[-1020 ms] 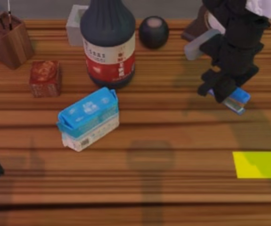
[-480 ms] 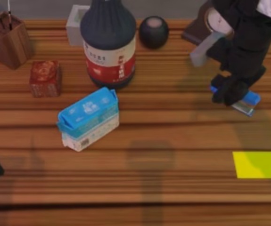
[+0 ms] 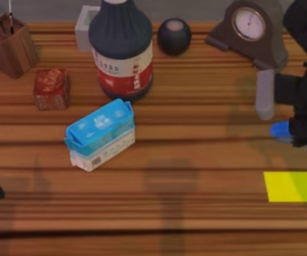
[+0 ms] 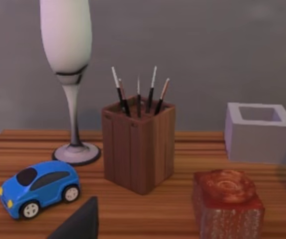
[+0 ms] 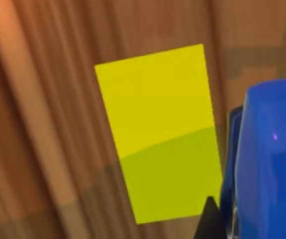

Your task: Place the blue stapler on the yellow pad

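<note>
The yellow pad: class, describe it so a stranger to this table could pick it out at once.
Start at the mantel clock at the table's back right, then come straight forward past the right gripper holding the blue stapler. The yellow pad lies near the right edge, the only flat, plain, bright yellow thing here.

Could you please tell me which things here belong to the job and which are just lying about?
Job: blue stapler, held by the right gripper; yellow pad.

Lying about: sauce bottle, blue-lidded box, clock, pen holder, red block, toy car.
</note>
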{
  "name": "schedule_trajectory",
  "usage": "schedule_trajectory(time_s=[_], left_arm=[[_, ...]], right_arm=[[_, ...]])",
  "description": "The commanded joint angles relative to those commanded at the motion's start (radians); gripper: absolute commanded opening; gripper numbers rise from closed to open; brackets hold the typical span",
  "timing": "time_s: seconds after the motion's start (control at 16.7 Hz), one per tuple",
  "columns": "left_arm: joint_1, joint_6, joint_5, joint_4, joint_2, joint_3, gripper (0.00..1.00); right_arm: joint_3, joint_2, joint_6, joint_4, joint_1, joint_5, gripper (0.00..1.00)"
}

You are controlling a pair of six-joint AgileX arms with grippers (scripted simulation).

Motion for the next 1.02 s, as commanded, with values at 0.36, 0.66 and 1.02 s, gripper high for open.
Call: schedule_trajectory(time_s=[0.36,0.66,1.02], left_arm=[[0.000,0.000,0.000,0.000,0.000,0.000,1.00],[0.000,0.000,0.000,0.000,0.000,0.000,1.00],[0.000,0.000,0.000,0.000,0.000,0.000,1.00]], right_arm=[[-0.166,-0.138,-0.237,0.048,-0.035,-0.005,0.00],[-0.168,-0.136,-0.237,0.050,-0.030,-0.005,0.00],[-0.298,-0.068,-0.232,0.259,-0.034,-0.005,0.00]])
